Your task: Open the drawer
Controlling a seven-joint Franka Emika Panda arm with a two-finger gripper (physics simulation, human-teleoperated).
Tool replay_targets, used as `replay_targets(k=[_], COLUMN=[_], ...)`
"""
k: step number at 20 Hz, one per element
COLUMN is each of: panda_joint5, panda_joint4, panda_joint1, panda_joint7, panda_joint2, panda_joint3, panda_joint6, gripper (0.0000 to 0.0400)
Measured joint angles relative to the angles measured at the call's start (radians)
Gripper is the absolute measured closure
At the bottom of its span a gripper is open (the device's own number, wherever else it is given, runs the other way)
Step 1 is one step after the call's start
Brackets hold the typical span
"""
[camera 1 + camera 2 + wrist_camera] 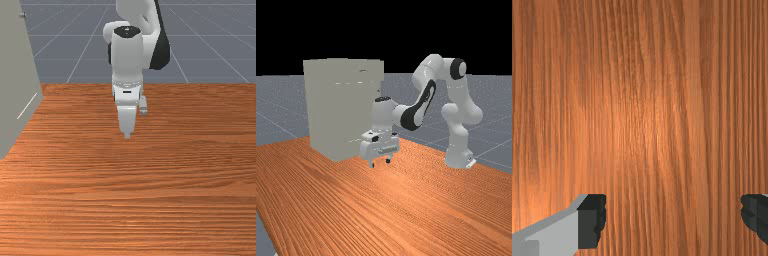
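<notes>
- Pincer [380, 163] released: its two fingers are held wide apart, and nothing is grasped or touched between them.
- In the far view, the pincer is pointed downward and held above the bench [406, 210], apart from its surface.
- In the wrist view, the wide gap of the pincer [673, 216] is seen over bare wood; dark, blocky fingertips [591, 221] with notched inner edges are carried on pale grey, slanted fingers.
- A tall, boxy cabinet [338, 110] is set on the bench, seen behind the pincer toward the far view's left. It is finished in smooth, matte grey-beige, and its upper part is made to jut out on the far view's right.
- The drawer is to be sought in this cabinet; which panel belongs to it cannot be told.
- At the front view's left, a small peg [22, 15] and a thin pale line [27, 106] are seen on the cabinet.
- The bench is faced with glossy orange-brown wood, streaked with darker grain.
- The arm [458, 125] is made of rounded white sections, partly banded in black.
</notes>
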Motion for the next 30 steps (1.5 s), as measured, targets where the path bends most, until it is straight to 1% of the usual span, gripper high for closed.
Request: replay_targets(k=[1, 2, 3, 4, 5, 6, 7, 8, 9, 10, 11, 12, 14, 18, 20, 22, 24, 26, 30], panda_joint5=[-0.017, -0.027, -0.029, -0.030, -0.030, -0.031, -0.031, -0.008, 0.023, 0.060, 0.103, 0.140, 0.184, 0.210, 0.210, 0.201, 0.161, 0.140, 0.129], panda_joint4=[-0.005, -0.010, -0.010, -0.009, -0.009, -0.008, 0.032, 0.111, 0.179, 0.222, 0.250, 0.264, 0.270, 0.271, 0.275, 0.282, 0.304, 0.356, 0.504], panda_joint1=[0.004, 0.002, 0.001, -0.001, -0.001, -0.002, 0.019, 0.033, 0.040, 0.044, 0.044, 0.039, 0.029, 0.025, 0.030, 0.032, 0.024, -0.008, -0.100], panda_joint7=[0.008, 0.012, 0.034, 0.046, 0.054, 0.059, 0.278, 0.491, 0.704, 0.916, 1.125, 1.262, 1.392, 1.457, 1.482, 1.505, 1.516, 1.540, 1.570], panda_joint2=[-0.001, 0.001, 0.001, 0.000, -0.001, -0.002, -0.052, -0.119, -0.165, -0.189, -0.196, -0.196, -0.192, -0.205, -0.237, -0.305, -0.357, -0.382, -0.387], panda_joint3=[-0.010, -0.019, -0.028, -0.034, -0.037, -0.038, -0.062, -0.082, -0.103, -0.122, -0.142, -0.156, -0.170, -0.174, -0.173, -0.177, -0.195, -0.234, -0.326], panda_joint6=[-0.012, -0.020, -0.036, -0.045, -0.051, -0.054, -0.286, -0.472, -0.598, -0.679, -0.736, -0.771, -0.802, -0.821, -0.821, -0.814, -0.790, -0.775, -0.767], gripper=[0.0151, 0.0242, 0.0147, 0.0089, 0.0054, 0.0033, 0.0174, 0.0261, 0.0315, 0.0348, 0.0368, 0.0380, 0.0393, 0.0399, 0.0400, 0.0400, 0.0400, 0.0400, 0.0400])
